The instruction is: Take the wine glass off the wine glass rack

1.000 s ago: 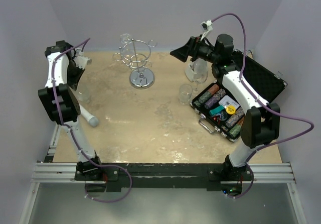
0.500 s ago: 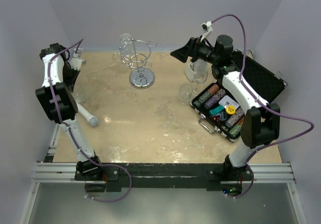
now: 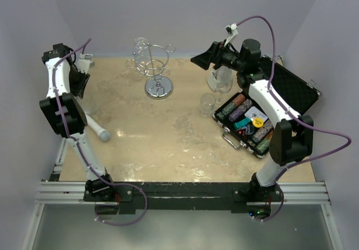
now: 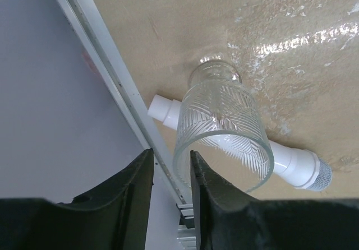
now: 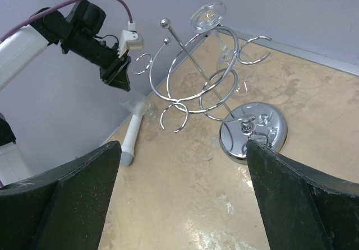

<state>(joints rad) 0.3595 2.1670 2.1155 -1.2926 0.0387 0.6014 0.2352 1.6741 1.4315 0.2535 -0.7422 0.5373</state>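
The table (image 3: 168,143) was cut off at the frame edges in both wrist views. The open case (image 3: 294,90), partly under the right arm, held rows of chips (image 3: 241,112). The wine glass rack (image 5: 255,128) stood near the far edge. The wine glass (image 5: 207,14) hung upside down on its far side, the bowl hard to make out through the wire. The right gripper (image 5: 184,148) gaped wide and empty, apart from the rack. The left gripper (image 4: 170,154), its fingers narrowly parted and holding nothing, hung over an empty patterned tumbler (image 4: 221,121) that hid part of a white tube (image 4: 291,163).

Chrome rack (image 5: 205,76) with mirror-bright base; mottled beige worktop (image 3: 168,143); clear tumbler (image 4: 221,126) embossed with leaf veins; white tube (image 4: 289,163); black case (image 3: 291,87) of multicoloured chips (image 3: 247,118); purple cables (image 3: 258,17); lilac walls (image 3: 196,9).
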